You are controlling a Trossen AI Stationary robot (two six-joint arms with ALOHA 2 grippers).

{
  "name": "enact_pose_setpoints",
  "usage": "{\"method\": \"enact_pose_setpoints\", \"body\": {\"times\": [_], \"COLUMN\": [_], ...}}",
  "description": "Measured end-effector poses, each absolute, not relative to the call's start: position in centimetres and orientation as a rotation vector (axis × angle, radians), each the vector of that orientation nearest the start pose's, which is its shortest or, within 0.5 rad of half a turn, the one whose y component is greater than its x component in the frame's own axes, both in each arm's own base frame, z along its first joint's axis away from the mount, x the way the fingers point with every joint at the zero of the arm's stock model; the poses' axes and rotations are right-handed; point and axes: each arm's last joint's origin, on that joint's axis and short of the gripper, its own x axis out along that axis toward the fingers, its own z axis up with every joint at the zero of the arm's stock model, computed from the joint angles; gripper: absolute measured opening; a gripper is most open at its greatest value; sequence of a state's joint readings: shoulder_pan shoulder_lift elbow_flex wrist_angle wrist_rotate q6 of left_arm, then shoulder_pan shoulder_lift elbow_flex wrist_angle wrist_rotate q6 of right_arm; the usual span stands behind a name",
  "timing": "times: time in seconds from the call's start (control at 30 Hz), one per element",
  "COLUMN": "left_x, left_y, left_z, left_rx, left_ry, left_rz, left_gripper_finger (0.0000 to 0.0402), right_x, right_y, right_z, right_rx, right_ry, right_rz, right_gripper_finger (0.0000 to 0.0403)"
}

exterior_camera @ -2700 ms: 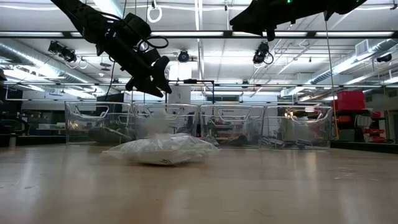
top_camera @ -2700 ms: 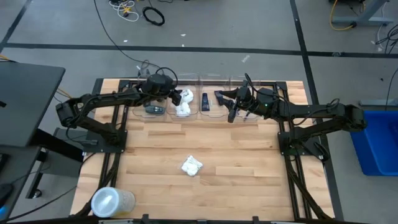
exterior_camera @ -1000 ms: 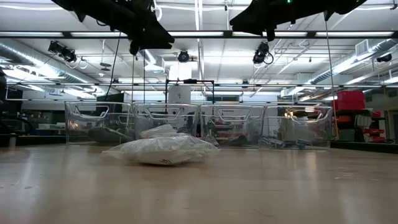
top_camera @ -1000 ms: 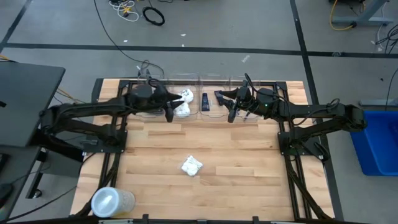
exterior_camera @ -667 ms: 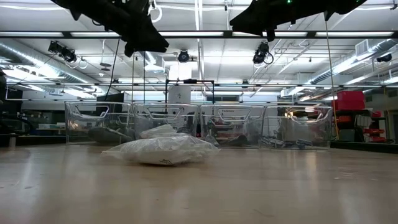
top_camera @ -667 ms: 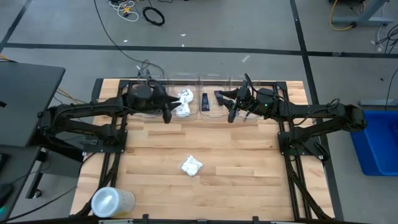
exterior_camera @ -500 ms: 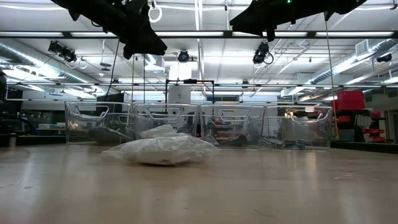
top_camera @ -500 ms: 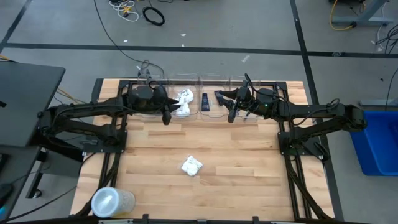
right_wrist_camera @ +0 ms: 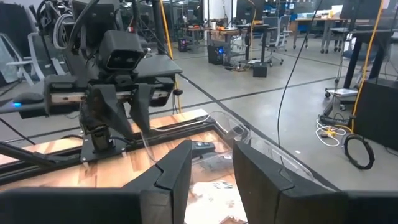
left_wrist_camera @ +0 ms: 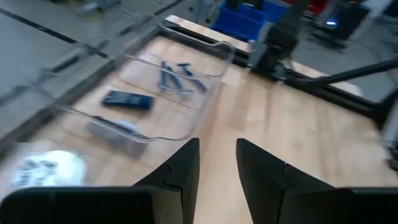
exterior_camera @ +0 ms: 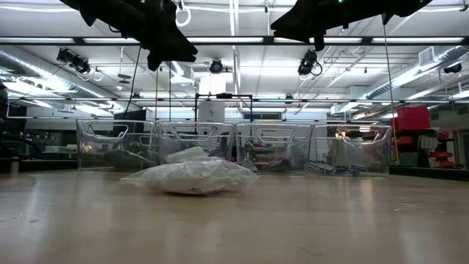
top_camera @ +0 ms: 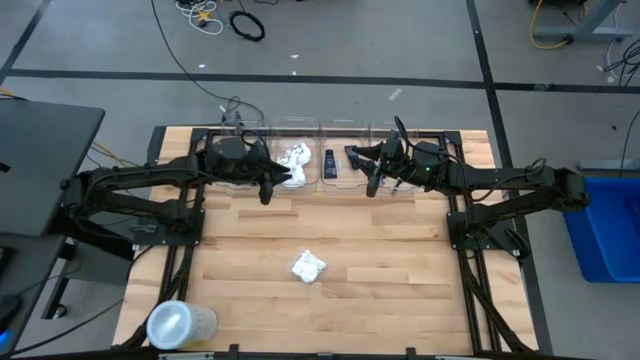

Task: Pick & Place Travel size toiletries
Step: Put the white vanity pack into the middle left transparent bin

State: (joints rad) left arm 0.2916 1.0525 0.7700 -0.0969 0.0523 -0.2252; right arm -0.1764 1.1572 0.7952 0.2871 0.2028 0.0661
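Observation:
One white crinkly packet (top_camera: pixel 308 267) lies on the wooden table near its middle, close to the camera in the low view (exterior_camera: pixel 192 177). More white packets (top_camera: pixel 293 161) sit in a clear bin at the far edge. The bin beside it holds a black tube (top_camera: pixel 330 160). Blue razors (left_wrist_camera: pixel 179 77) lie in the bin after that. My left gripper (top_camera: pixel 265 190) hangs open above the table just in front of the bins, nothing between its fingers (left_wrist_camera: pixel 217 158). My right gripper (top_camera: pixel 371 185) hangs open over the right-hand bins, also holding nothing (right_wrist_camera: pixel 211 163).
A row of clear bins (exterior_camera: pixel 238 148) lines the table's far edge. A large translucent round container (top_camera: pixel 181 325) lies at the near left corner. Bare wood lies around the loose packet. My left arm (right_wrist_camera: pixel 118 81) shows across from the right wrist camera.
My left gripper has moved up and back from over the bins to in front of them and tipped its fingers up toward level, the tips swinging slightly toward the table's left. The right arm and the packets have kept still.

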Motion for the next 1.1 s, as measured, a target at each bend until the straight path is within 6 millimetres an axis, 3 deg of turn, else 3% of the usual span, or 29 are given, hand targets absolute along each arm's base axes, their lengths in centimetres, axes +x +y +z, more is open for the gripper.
{"method": "enact_pose_setpoints", "body": {"times": [0.23, 0.67, 1.1], "left_x": [22.5, 22.9, 23.0], "left_y": [5.2, 2.7, 1.6], "left_z": [28.6, 28.6, 28.6], "left_rx": [-0.333, -0.340, -0.162], "left_ry": [0.357, 0.365, 0.380], "left_rz": [0.151, 0.141, 0.064], "left_gripper_finger": [0.0112, 0.0112, 0.0112], "right_x": [25.5, 25.4, 25.5], "right_y": [-5.1, -5.1, -4.8], "right_z": [30.5, 30.1, 30.0], "right_rx": [0.058, 0.056, 0.079], "right_ry": [0.084, 0.137, 0.140], "right_rz": [-0.382, -0.387, -0.252], "right_gripper_finger": [0.0125, 0.0125, 0.0126]}}
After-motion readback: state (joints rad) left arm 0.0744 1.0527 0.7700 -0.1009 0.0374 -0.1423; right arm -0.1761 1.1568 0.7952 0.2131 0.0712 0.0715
